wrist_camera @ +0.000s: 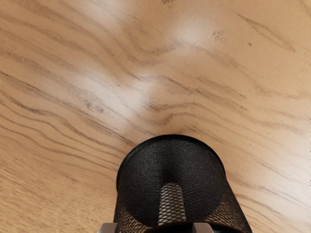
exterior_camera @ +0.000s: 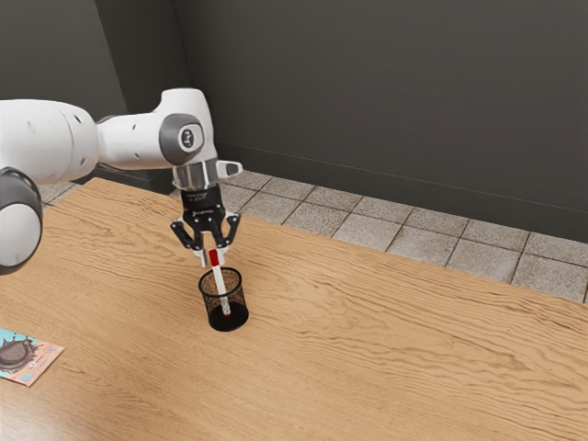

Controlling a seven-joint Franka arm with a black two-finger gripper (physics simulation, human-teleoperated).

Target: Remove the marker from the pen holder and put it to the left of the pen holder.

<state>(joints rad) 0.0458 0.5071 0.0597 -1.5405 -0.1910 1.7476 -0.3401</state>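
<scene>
Dark gray walls [exterior_camera: 395, 101] rise behind a gray tiled floor [exterior_camera: 427, 247].

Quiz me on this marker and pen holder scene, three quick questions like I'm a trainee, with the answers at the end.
1. Which colour is the upper end of the marker?
a) blue
b) red
c) green
2. True or false: the marker lies flat on the table.
3. Fill in the missing word: the tool hangs ____ the base of the black mesh pen holder.

Key: 1 b; 2 false; 3 above
</scene>
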